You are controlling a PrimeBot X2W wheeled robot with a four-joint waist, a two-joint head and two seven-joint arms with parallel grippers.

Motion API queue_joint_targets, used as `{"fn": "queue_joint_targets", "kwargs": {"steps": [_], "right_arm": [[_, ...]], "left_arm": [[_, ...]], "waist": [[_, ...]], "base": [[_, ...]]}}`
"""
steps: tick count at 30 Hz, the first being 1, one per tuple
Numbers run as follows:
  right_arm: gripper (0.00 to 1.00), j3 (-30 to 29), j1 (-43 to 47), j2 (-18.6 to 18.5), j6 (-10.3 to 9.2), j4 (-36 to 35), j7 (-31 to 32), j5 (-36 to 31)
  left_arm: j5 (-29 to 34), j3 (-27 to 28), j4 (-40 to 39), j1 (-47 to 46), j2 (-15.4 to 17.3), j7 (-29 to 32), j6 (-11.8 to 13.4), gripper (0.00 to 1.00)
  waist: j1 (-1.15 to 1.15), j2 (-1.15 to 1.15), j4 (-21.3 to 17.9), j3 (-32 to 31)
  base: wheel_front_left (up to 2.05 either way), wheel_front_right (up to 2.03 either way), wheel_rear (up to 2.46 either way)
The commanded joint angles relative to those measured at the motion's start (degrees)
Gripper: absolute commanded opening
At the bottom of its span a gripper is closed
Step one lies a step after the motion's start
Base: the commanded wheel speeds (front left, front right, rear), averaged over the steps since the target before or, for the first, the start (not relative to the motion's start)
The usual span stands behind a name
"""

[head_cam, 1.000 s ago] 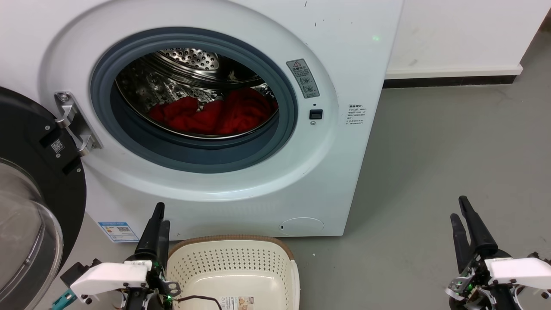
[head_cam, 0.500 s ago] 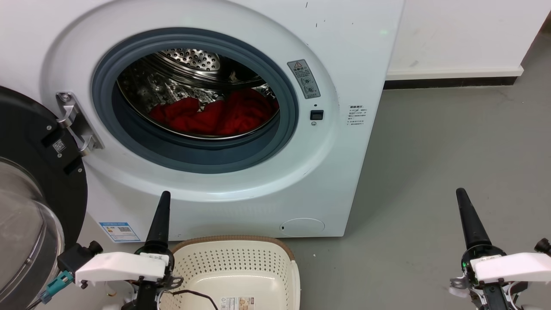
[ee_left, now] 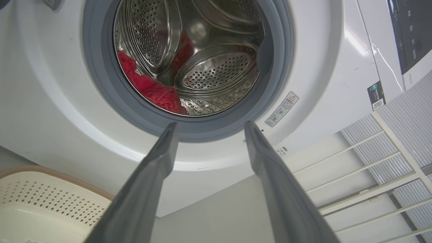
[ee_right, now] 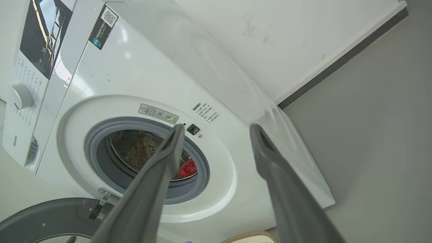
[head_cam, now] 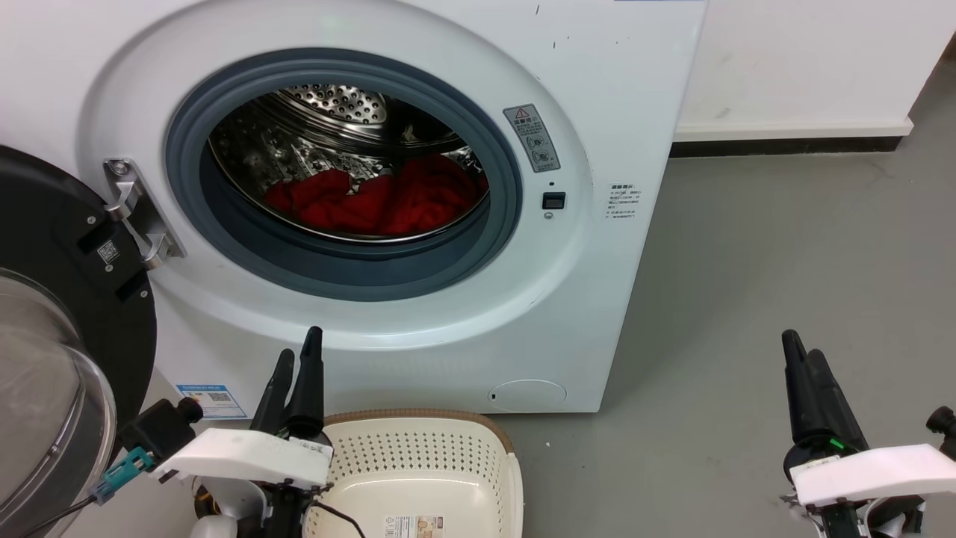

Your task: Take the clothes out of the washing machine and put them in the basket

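Note:
The white washing machine stands with its porthole uncovered, and red clothes lie heaped at the bottom of its steel drum. In the left wrist view the clothes show at the drum's lower left. The cream basket sits on the floor right before the machine and holds no clothes. My left gripper is open beside the basket's left rim, below the porthole, fingers pointing up at it. My right gripper is open over bare floor far to the right, holding nothing. Its wrist view shows the washing machine from the side.
The black-framed glass door is swung out to the left of the left arm. Grey floor stretches right of the machine to a white wall with a dark skirting. A control panel and dial top the machine.
My left gripper has shifted right and slightly up towards the porthole, and turned so both fingers show apart. The right gripper has turned likewise. The head view drifted slightly.

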Motion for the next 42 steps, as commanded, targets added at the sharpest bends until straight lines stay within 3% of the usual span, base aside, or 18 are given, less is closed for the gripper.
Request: {"fn": "queue_joint_targets", "kwargs": {"steps": [1, 25, 42], "right_arm": [[1.00, 0.14, -0.12, 0.00, 0.01, -1.50, -0.68, -2.48], [1.00, -0.01, 2.47, 0.04, 0.01, -4.58, -1.40, -24.19], [1.00, -1.17, 3.30, 0.06, 0.00, -4.43, -2.10, -36.16]], "left_arm": [[2.37, -0.23, -1.08, -1.89, 0.13, -0.63, 0.25, 1.00], [24.94, -4.47, 0.12, -2.15, 1.80, -5.13, 3.28, 1.00], [35.52, -6.65, 0.53, -2.16, 3.35, -7.77, 5.86, 1.00]], "waist": [[0.00, 0.00, 0.04, -0.02], [0.00, 0.00, 0.74, -0.53], [0.00, 0.00, 1.39, -0.59]], "base": [[0.00, 0.00, 0.00], [0.00, 0.00, 0.00], [0.00, 0.00, 0.00]]}}
